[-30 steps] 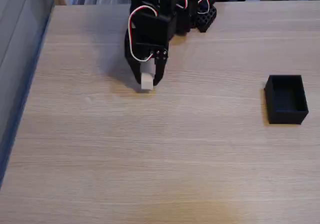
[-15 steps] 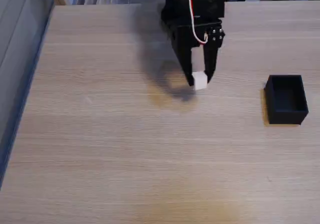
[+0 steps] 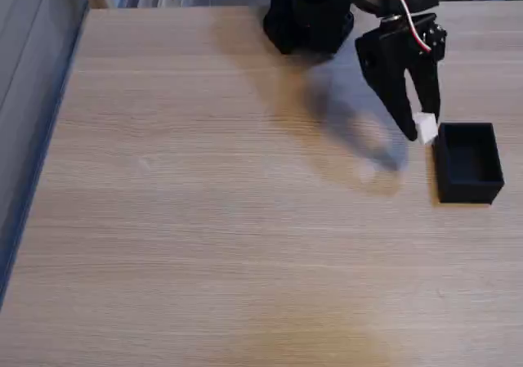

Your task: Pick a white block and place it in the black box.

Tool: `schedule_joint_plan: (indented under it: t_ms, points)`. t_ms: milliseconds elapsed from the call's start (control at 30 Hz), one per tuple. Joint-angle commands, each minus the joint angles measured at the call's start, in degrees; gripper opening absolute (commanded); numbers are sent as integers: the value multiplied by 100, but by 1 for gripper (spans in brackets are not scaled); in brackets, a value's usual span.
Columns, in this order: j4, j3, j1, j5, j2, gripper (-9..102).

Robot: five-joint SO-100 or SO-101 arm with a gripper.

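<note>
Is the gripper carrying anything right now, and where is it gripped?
Yes. The gripper holds the white block at its fingertips, pinched by opposite sides, lifted off the table just left of the black box.

In the fixed view the white block [image 3: 425, 127] is plain white, with no markings. The black box [image 3: 467, 162] is matte black inside and out. The arm's gripper [image 3: 419, 128] and its fingers [image 3: 398, 105] are black, with red and white wires [image 3: 409, 11] looping over the housing. The surface [image 3: 245, 244] is light tan wood with fine horizontal grain and a soft grey shadow [image 3: 359, 138] under the arm. A grey-blue strip [image 3: 24, 138] runs along the left edge.
</note>
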Motion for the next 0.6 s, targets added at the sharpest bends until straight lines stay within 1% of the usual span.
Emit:
schedule_joint_plan:
  t_ms: [0, 300, 567]
  points:
    - [-44, -352, -334, 79, -88, 0]
    - [457, -1178, -1011, 483, -756, 0]
    - [905, -2224, -1116, 1063, -1942, 0]
